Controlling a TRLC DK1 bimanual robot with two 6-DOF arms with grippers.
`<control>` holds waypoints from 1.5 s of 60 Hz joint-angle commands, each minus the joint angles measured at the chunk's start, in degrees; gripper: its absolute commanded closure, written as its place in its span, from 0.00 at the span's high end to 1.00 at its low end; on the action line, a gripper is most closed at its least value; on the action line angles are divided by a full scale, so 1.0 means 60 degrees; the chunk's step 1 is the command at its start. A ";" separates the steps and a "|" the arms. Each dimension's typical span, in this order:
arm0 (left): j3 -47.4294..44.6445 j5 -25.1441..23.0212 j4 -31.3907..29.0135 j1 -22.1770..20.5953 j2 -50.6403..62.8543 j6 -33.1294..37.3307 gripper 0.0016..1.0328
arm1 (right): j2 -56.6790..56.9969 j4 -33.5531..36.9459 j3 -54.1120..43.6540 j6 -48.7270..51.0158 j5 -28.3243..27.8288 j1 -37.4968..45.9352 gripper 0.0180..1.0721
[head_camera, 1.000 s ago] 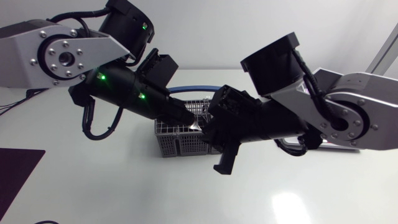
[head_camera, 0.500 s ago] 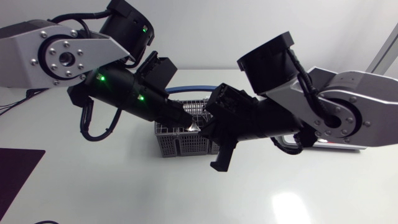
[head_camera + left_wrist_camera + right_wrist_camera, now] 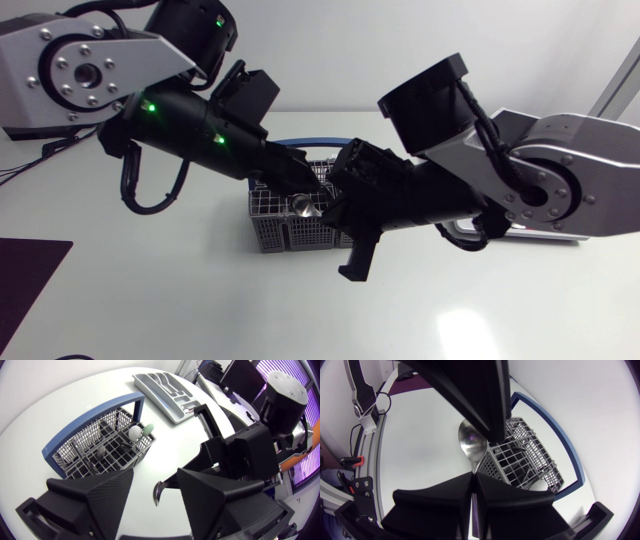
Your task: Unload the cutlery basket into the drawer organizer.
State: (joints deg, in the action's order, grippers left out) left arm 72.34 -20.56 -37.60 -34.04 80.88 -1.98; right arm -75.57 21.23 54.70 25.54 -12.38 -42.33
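White table; right gripper pinches spoon over cutlery basket.

The spoon is gleaming like polished metal, mirroring the room. The cutlery basket is showing dull grey mesh under a smooth blue rim. The drawer organizer is looking like smooth grey plastic. The left gripper is showing matt black, finely textured faces. The white table is shining glossily at the head view's lower right.

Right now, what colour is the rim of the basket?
Blue. The basket rim shows best in the left wrist view.
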 commanded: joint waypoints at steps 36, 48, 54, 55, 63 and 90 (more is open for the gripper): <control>0.0381 0.2137 -0.0354 0.1045 -0.0297 0.0652 0.80 | 0.1316 0.2071 -0.0561 0.1910 -0.1423 0.2806 0.05; 0.0102 0.3734 -0.0398 0.0371 -0.0062 0.0374 0.80 | 0.1521 0.2833 -0.0444 0.2892 -0.1891 0.4432 0.05; 0.0117 0.3968 -0.0412 -0.0010 -0.0018 0.0037 0.85 | 0.1521 0.3023 -0.0474 0.3390 -0.2053 0.5135 0.05; 0.0146 0.4027 -0.0412 -0.0054 -0.0018 -0.0022 0.86 | 0.1521 0.3038 -0.0488 0.3448 -0.2067 0.5223 0.05; 0.0366 0.4349 -0.0398 -0.0288 0.0113 -0.0256 0.96 | 0.1521 0.3302 -0.0518 0.3976 -0.2243 0.5882 0.05; 0.1684 0.4349 -0.2185 -0.0391 0.1842 -0.1091 0.96 | 0.0276 0.4913 0.0303 0.7609 -0.2507 0.8856 0.05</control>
State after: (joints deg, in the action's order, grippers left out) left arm 78.81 5.08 -48.14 -35.81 89.41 -6.35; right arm -71.37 49.15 54.11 65.71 -26.15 7.64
